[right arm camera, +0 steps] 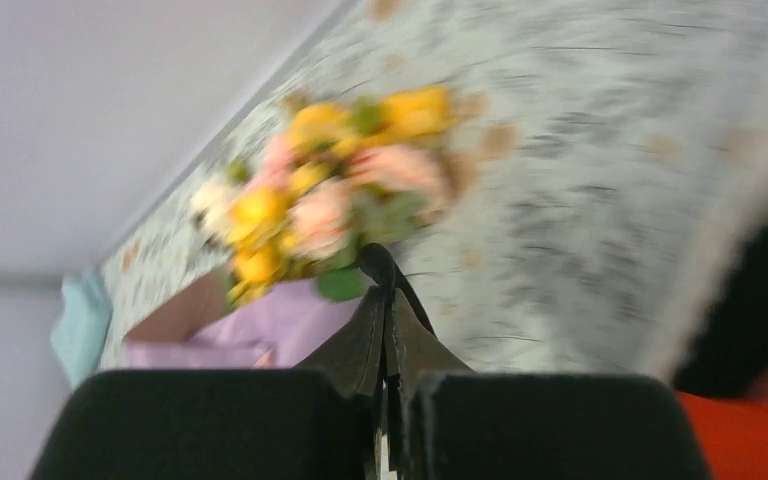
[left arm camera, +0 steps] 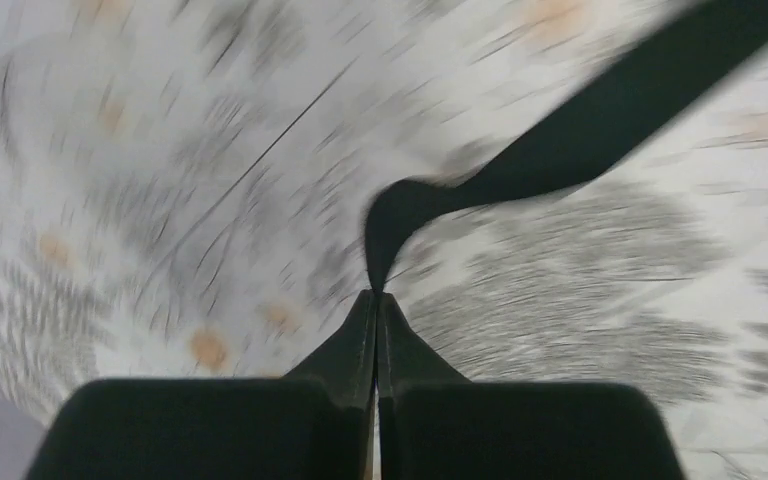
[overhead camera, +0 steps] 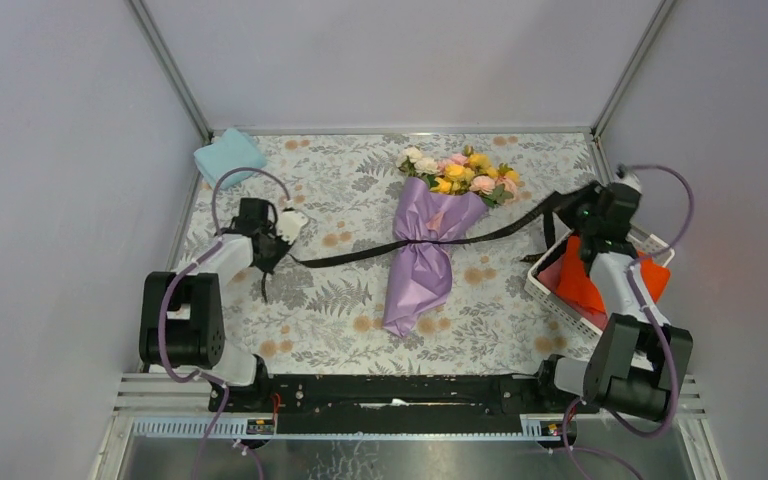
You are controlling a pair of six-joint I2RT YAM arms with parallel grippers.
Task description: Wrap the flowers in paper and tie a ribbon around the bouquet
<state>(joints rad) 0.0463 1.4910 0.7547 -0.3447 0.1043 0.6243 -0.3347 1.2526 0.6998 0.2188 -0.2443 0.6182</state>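
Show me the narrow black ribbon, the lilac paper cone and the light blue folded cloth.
narrow black ribbon (overhead camera: 345, 256), top view, stretch left of the cone.
lilac paper cone (overhead camera: 420, 275), top view, lower half.
light blue folded cloth (overhead camera: 228, 156), top view, its middle.

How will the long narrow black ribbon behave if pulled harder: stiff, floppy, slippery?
Probably floppy: the long narrow black ribbon twists and folds where the left gripper pinches it. Only a thin tip is clamped, so it might slip. Taut across the lilac paper cone, it may crease it.

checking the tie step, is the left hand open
No, the left hand is shut tight on the end of the ribbon.
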